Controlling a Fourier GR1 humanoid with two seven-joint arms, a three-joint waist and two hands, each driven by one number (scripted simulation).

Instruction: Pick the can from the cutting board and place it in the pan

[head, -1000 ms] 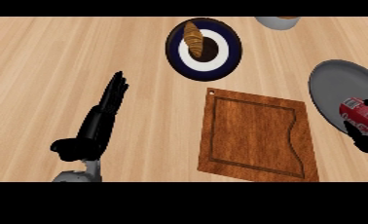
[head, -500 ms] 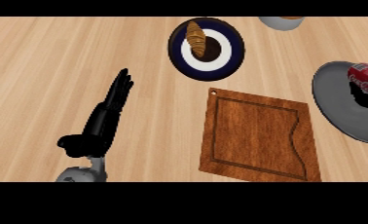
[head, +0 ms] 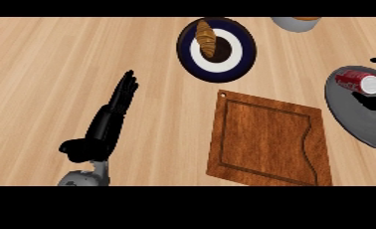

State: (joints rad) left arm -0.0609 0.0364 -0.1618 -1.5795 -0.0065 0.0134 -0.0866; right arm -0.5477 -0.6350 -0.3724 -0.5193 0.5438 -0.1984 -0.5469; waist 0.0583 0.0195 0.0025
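Observation:
The red can lies on its side inside the grey pan at the right edge of the head view, with its pale end turned right. My right hand's fingers are right at it. The brown wooden cutting board sits left of the pan with nothing on it. My left hand rests open at the lower left, fingers straight and pointing up, well away from the board. My right hand shows only in part, at the right edge.
A dark blue plate with a white centre holds a croissant behind the board. Part of a grey bowl shows at the top right. Bare wooden counter lies around the left hand.
The can has shifted up in the pan and now lies free on its side. The dark shape beside it still shows in part. The left hand has stayed where it was.

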